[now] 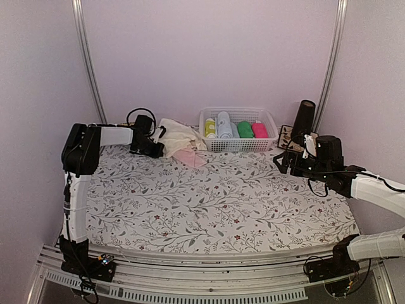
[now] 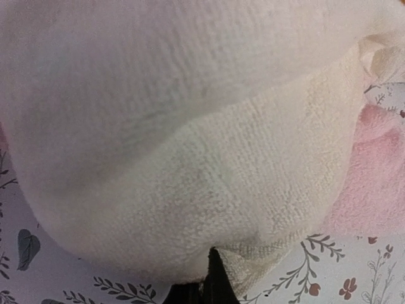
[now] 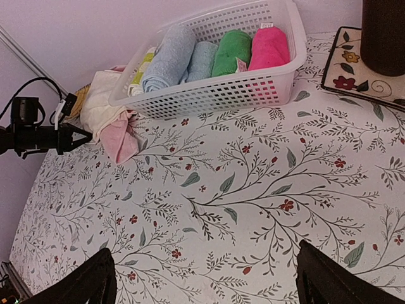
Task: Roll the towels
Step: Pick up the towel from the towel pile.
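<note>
the cream towel point(image 1: 177, 134) lies bunched at the far left of the table point(image 1: 221, 209), just left of the white basket point(image 1: 237, 144) and touching its near corner in the right wrist view. part of it stands up in a loose heap instead of lying flat. the pink towel point(image 1: 190, 157) sits crumpled against its near side, partly tucked under the cream cloth, with one end spilling out onto the flowered table cover.

the left arm point(image 1: 114, 135) reaches across to this heap. its left jaws are together, and the lower hem of the cream towel point(image 2: 209, 158) appears pinched at their tip. in the left wrist view the cream cloth fills almost everything. only a dark sliver of finger shows at the bottom middle, and the pink towel point(image 2: 373, 183) peeks in at the right edge. how much cloth is caught cannot be told.

the right arm point(image 1: 373, 187) hangs over the right side of the table, well apart from both towels. its right jaws are spread wide with nothing between them, pointing toward the basket point(image 3: 209, 95) and the cream towel point(image 3: 101, 107) beyond.

inside the basket, rolls stand side by side: a yellow-green roll point(image 1: 210, 126), two light blue rolls point(image 1: 224, 123), a green roll point(image 1: 245, 130) and a magenta roll point(image 1: 259, 130). just right of the basket a black cylinder point(image 1: 305, 117) stands on a patterned mat point(image 1: 286, 135).
</note>
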Controlling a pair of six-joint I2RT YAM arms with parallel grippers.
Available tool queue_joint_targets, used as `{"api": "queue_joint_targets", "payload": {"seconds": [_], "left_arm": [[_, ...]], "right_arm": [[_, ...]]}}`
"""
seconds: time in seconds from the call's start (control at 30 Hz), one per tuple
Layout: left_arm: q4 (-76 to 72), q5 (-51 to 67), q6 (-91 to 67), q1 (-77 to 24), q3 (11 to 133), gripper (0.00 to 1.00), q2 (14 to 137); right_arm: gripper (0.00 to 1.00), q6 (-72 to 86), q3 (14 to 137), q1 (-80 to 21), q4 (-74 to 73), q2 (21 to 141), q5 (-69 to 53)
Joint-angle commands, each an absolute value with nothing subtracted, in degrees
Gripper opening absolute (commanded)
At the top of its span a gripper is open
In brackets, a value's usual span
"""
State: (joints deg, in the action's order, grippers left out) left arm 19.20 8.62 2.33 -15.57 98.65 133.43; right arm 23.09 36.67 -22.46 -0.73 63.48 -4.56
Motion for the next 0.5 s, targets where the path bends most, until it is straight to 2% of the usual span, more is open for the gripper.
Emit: {"api": "queue_joint_targets", "payload": {"seconds": [0.0, 0.47], "left_arm": [[19.97, 10.44, 3.92, -16.09, 100.16, 0.0, 131.97], [15.59, 22.86, 6.84, -16.69, 105.4, 0.0, 113.35]], "right_arm": [[0.99, 22.46, 35.93, -22.68, 0.57, 63.01, -3.52], [0.99, 21.61, 35.88, -23.36, 2.61, 63.6, -7.55]]}}
